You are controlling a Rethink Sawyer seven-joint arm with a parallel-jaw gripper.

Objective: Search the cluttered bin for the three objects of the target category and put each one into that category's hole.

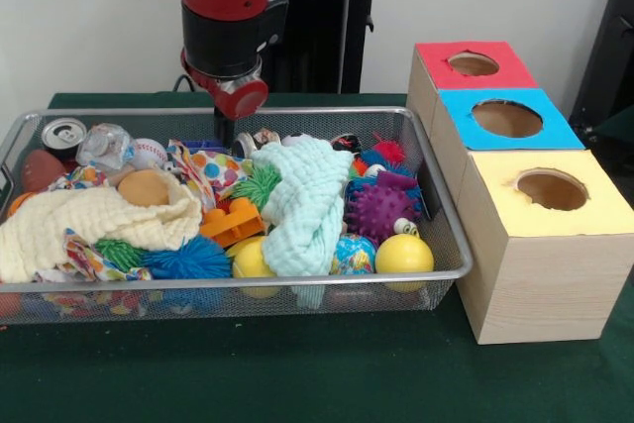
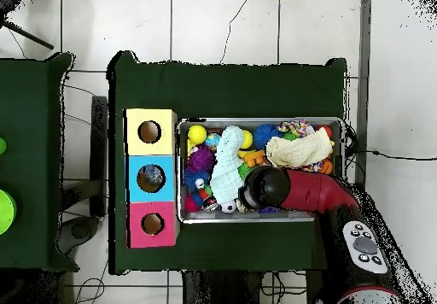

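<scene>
The wooden box (image 1: 540, 245) with the yellow top stands nearest, at the right of the green table (image 1: 297, 373), its round hole (image 1: 551, 188) open; behind it in one row come the blue-topped box (image 1: 505, 121) and the red-topped box (image 1: 471, 66), each with its own hole. Just left of the boxes sits the wire bin (image 1: 248, 279), heaped with toys. Along its near edge lie a yellow ball (image 1: 403, 254), a blue spiky ball (image 1: 193, 260) and a cream cloth (image 1: 89, 225); a pale green cloth (image 1: 302, 205) is draped over the middle, with a purple spiky ball (image 1: 378, 209) to its right. A drinks can (image 1: 63, 135) stands in the far left corner. The gripper (image 1: 225, 138) reaches down at the bin's far edge, among the toys; its fingers are closed, but whether they are pinching anything cannot be told.
</scene>
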